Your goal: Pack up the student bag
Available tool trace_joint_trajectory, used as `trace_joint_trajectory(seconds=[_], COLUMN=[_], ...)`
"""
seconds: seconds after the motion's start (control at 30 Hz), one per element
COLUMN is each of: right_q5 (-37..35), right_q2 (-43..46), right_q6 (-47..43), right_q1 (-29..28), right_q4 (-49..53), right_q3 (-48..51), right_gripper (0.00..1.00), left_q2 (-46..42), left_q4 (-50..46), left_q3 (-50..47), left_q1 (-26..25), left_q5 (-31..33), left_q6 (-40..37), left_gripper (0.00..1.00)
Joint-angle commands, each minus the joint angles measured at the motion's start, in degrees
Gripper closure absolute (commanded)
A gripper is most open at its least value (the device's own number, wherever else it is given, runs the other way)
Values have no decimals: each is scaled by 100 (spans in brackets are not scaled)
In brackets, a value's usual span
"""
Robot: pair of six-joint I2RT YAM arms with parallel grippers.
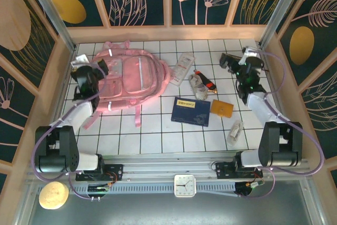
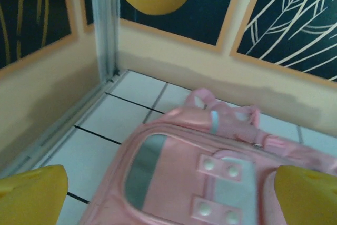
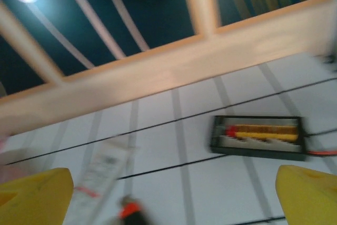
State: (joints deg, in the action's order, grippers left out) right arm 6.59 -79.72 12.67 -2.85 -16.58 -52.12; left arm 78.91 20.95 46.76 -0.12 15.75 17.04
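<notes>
Blue book (image 1: 190, 111) beside orange card (image 1: 221, 109); clock (image 1: 185, 185) nearer.

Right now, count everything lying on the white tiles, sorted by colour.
Pink student bag: 1
Blue book: 1
Orange pouch: 1
White or clear packets: 2
Grey bundle: 1
Red-and-black item: 1
Black case: 1
Total: 8

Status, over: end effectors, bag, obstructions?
Left end effector open, over large pink fabric backpack. Right end effector open, empty. Blue rectangular book lies unpacked beside it.
</notes>
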Motion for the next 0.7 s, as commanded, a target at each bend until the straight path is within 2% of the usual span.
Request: trace_joint_trajectory(seconds=[0.0,0.1,0.3,0.4,0.67], right_q5=[1444,2144,2485,2587,2740], right_q2=[-578,-1309,-3281,-4071,-5230], right_q6=[733,1005,792,891,1310], right_q1=[-652,-1241,-2239,-2339,-2336], right_q4=[1918,2156,3278,3257,2827], right_q3=[-663,-1408,-3489,-4209,-5290], right_gripper=[1,1,1,1,7], left_q2=[315,474,605,542,166], left_q4=[-2698,-2805,-3141,-3243,-3516], left_q3=[612,632,835,865,639], left_q1=[-6,-21,-32,-57,-278], left_q5=[-728,-1520,-1859,-2060,-2205], left_q6=[1073,1309,1205,1101,990], left_gripper=[1,1,1,1,1])
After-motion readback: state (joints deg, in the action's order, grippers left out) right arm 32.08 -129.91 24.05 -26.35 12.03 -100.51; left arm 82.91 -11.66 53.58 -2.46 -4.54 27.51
